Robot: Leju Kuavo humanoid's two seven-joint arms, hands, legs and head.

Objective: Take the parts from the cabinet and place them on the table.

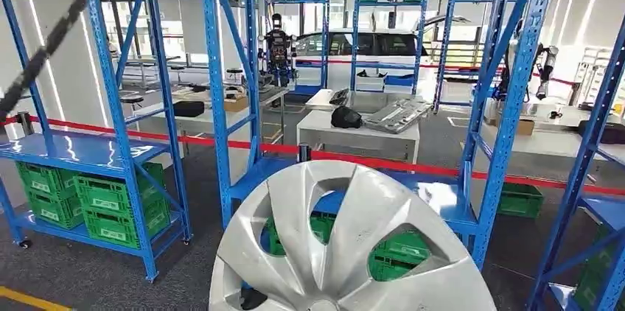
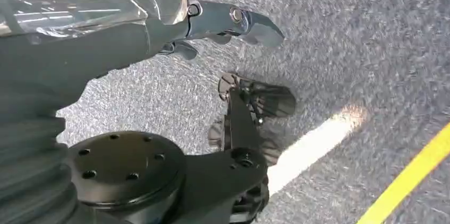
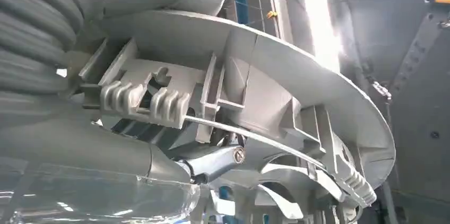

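**A:** Hubcap (image 1: 346, 241) is sitting right up close in the head view, low and centre, face outward. Why is it being carried so high?

**B:** My guess is that it is being kept upright against the body so the broad disc is not swinging or catching the blue shelving (image 1: 508, 105) while the robot is walking. The right hand (image 3: 175, 152) is gripping it from behind: in the right wrist view the thick thumb and a dark finger are closing around the ribbed back of the rim.

**A:** And the other hand?

**B:** The left hand (image 2: 212, 22) is hanging over grey carpet with a yellow line (image 2: 408, 181), holding nothing. Its fingers are lying fairly straight (how far apart they are, I cannot tell).

**A:** How is the part looking?

**B:** Silver-grey plastic, swept spokes with dark gaps between them, green crates (image 1: 110, 200) showing through. On the back, moulded clips and a wire ring are running round the edge.

**A:** Where is it heading?

**B:** Beyond the red barrier tape (image 1: 368, 158) a white table (image 1: 317, 128) is standing, already bearing a dark part (image 1: 346, 117) and a grey panel (image 1: 398, 114). Judging by that, the carrying step is under way and the placing is not yet done. Farther back, another robot (image 1: 278, 49) and a white car (image 1: 368, 44) are standing.
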